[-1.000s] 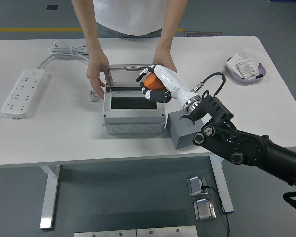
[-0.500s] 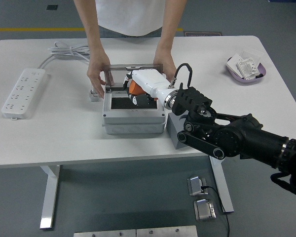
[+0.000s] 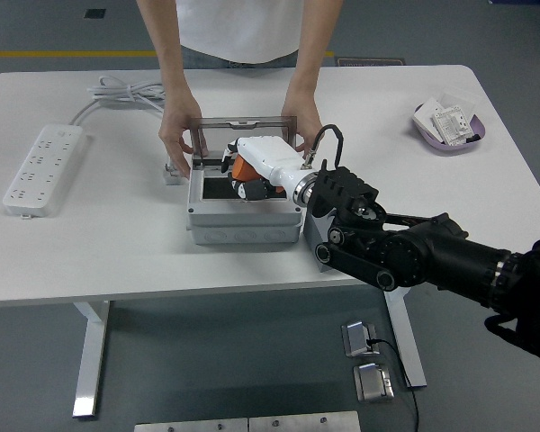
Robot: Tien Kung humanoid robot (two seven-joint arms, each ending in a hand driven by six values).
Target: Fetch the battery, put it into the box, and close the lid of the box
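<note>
- Right hand [image 3: 252,166] clamped on orange battery [image 3: 244,167], low over the open top of the grey box [image 3: 243,216].
- Battery at the box's opening, above the dark inside; touching the bottom or not, cannot tell.
- Clear lid [image 3: 243,135] upright at the box's far edge, held by a person's hands [image 3: 177,137] on both sides.
- Power strip [image 3: 41,168] well left of the box, purple tray [image 3: 454,126] far right on the table [image 3: 117,252].
</note>
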